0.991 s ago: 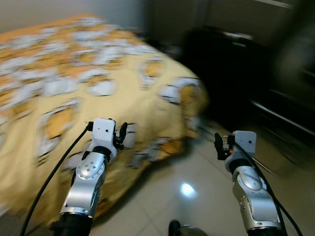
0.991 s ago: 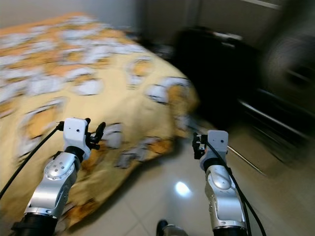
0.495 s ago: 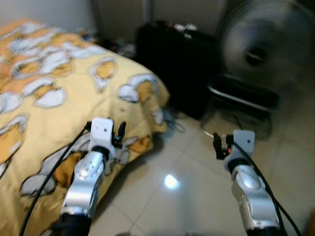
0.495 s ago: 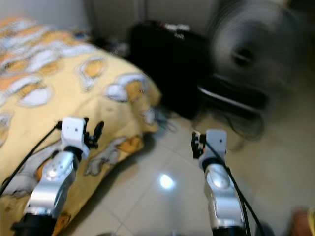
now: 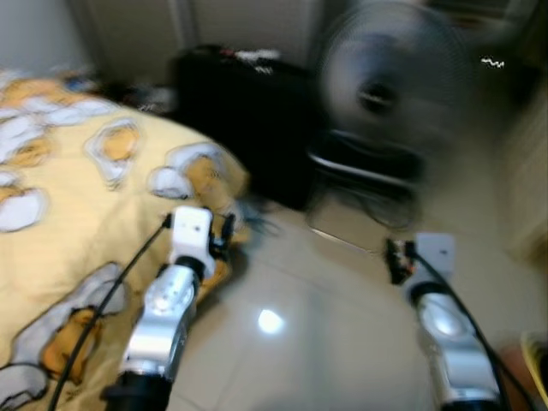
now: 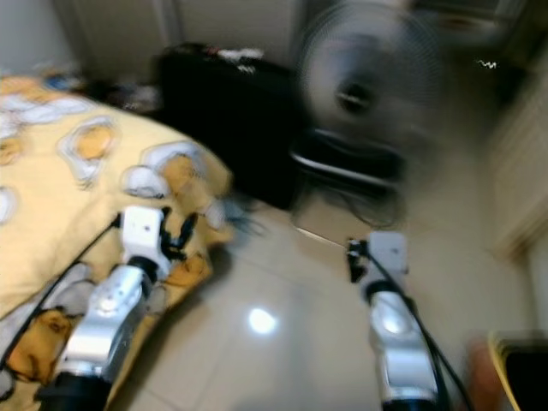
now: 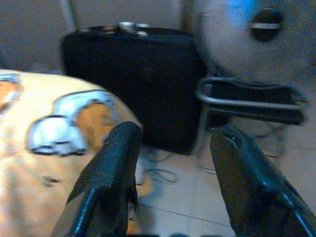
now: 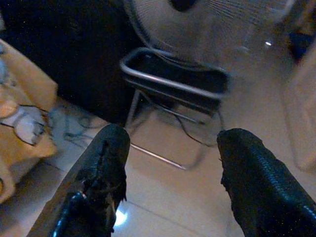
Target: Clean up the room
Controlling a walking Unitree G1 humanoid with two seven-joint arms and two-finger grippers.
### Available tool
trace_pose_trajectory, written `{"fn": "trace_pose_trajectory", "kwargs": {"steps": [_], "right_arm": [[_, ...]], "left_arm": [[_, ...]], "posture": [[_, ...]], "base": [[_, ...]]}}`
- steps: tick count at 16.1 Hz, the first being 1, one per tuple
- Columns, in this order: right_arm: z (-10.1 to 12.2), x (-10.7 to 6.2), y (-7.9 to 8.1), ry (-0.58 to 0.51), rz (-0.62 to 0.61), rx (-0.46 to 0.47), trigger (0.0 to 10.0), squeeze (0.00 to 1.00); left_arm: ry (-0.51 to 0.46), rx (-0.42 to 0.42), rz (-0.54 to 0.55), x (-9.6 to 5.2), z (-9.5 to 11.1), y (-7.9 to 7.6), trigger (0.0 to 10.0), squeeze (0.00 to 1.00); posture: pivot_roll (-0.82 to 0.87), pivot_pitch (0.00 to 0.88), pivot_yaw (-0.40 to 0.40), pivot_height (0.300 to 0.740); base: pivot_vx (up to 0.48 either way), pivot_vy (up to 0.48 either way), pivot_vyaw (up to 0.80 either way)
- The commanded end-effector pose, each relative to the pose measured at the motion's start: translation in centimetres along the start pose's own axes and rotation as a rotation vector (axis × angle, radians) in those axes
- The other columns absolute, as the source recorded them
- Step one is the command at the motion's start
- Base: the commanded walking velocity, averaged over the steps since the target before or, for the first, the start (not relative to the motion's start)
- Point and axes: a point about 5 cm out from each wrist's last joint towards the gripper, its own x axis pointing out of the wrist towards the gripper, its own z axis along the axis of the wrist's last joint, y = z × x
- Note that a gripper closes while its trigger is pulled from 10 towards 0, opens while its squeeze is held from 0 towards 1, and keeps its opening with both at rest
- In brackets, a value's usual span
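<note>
**Yellow bedspread, fan ahead**

Yellow patterned bedspread (image 5: 60,223) covers the bed at the robot's left. Beyond it stand a black case (image 5: 244,120) and a fan (image 5: 377,86) on a black stool. Left tool (image 7: 170,163) and right tool (image 8: 170,168) both hang spread apart, empty.

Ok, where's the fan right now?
The fan stands ahead and slightly right in the head views, on a black stool just right of the black suitcase, beyond the yellow bed's corner.
</note>
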Motion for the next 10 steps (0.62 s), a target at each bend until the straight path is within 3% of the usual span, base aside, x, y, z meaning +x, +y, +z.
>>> {"fn": "trace_pose_trajectory", "kwargs": {"steps": [1, 10], "right_arm": [[0.53, 0.20, 0.93, -0.019, 0.033, 0.006, 10.0, 0.00], [0.73, 0.78, 0.65, -0.015, 0.020, 0.008, 10.0, 0.00]], "left_arm": [[0.009, 0.007, 0.027, -0.14, -0.17, 0.78, 10.0, 0.00], [0.002, 0.002, 0.042, 0.33, 0.10, 0.99, 10.0, 0.00]], "posture": [[-0.02, 0.000, 0.010, 0.740], [-0.02, 0.000, 0.014, 0.740]], "base": [[0.465, 0.000, 0.00], [0.462, 0.000, 0.00]]}}
